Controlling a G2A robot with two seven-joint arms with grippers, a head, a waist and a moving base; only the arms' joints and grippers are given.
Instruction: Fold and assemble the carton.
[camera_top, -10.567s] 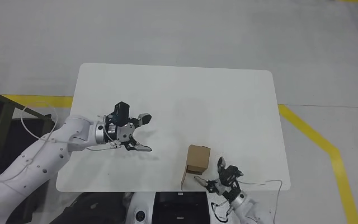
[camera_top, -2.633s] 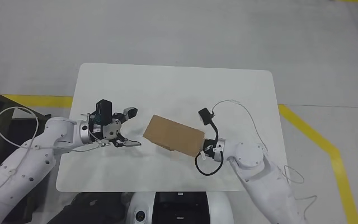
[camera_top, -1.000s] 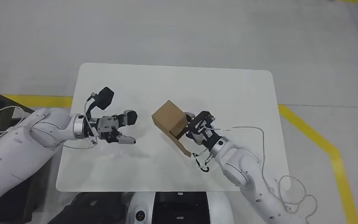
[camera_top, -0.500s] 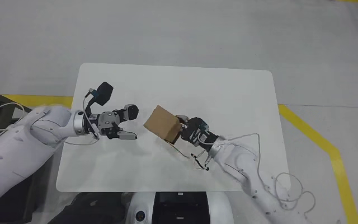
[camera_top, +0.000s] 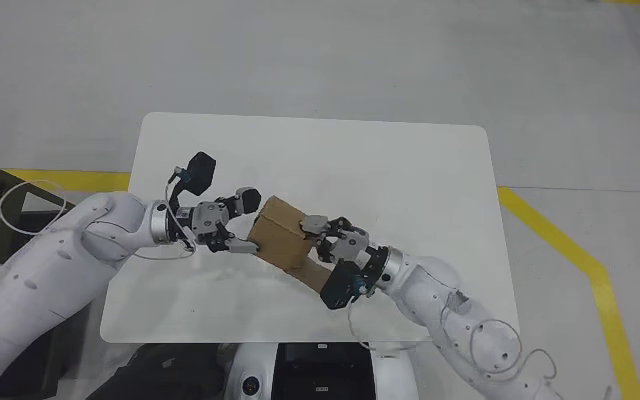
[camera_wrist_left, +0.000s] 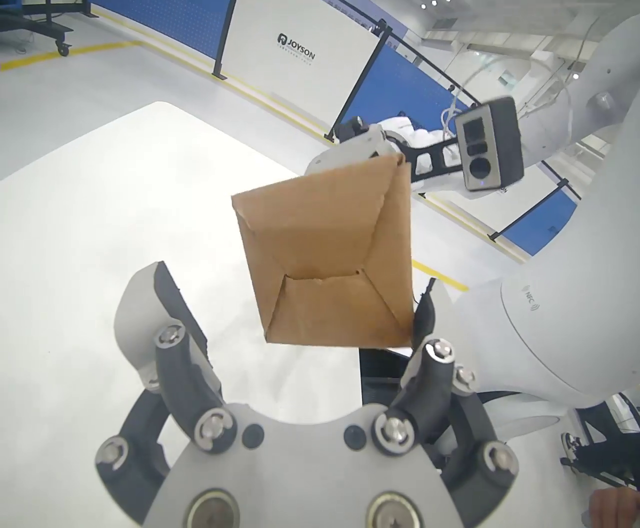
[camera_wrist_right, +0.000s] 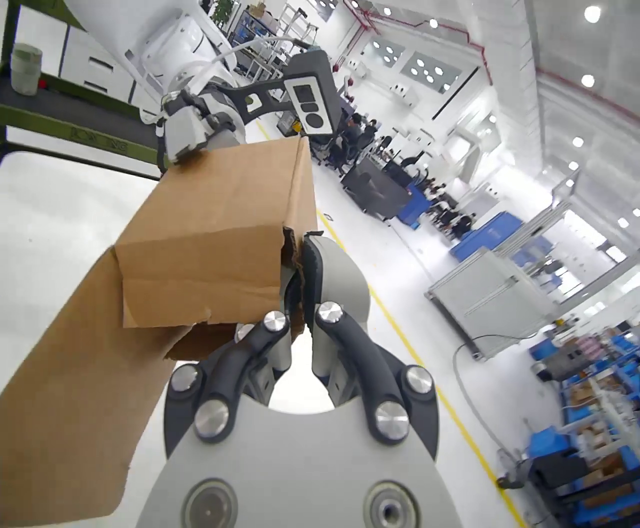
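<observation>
White tabletop (camera_top: 400, 170) carries the scene. At left, the left claw (camera_top: 244, 222) gapes wide, fingers spread either side of the folded end of the brown carton (camera_top: 278, 232), one fingertip touching a corner. The carton hangs tilted over the tabletop's near middle. At right, the right claw (camera_wrist_right: 299, 265) pinches its wall edge tight.

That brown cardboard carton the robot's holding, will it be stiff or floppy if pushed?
Probably light: the right pincer holds the brown cardboard carton up by one pinched edge. Likely to flex: its long flap hangs loose, unfolded. The folded end facing the open left pincer looks stiffer.
</observation>
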